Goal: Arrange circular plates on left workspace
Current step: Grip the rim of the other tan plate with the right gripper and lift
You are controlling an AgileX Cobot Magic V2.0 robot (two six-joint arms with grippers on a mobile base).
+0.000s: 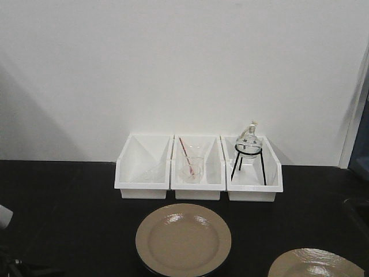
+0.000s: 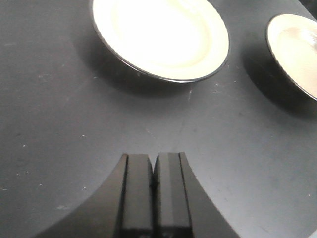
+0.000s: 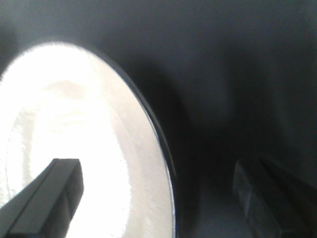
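Observation:
Two round tan plates with thin dark rims lie on the black countertop [image 1: 69,213]. One plate [image 1: 183,239] is at the front middle and the other plate [image 1: 316,264] is at the front right, cut by the frame edge. In the left wrist view both show, the nearer plate [image 2: 161,37] ahead and the other plate [image 2: 297,49] at the right. My left gripper [image 2: 154,168] is shut and empty, low over bare countertop short of the nearer plate. My right gripper [image 3: 157,168] is open and straddles the right rim of a plate [image 3: 74,139], one finger over the plate and one finger [image 3: 267,198] over the countertop.
Three white bins stand in a row by the back wall: a left bin [image 1: 144,167] with a clear glass item, a middle bin [image 1: 197,168] with a glass beaker and red rod, and a right bin [image 1: 253,170] with a flask on a black tripod. A raised dark edge [image 1: 353,203] shows at the far right.

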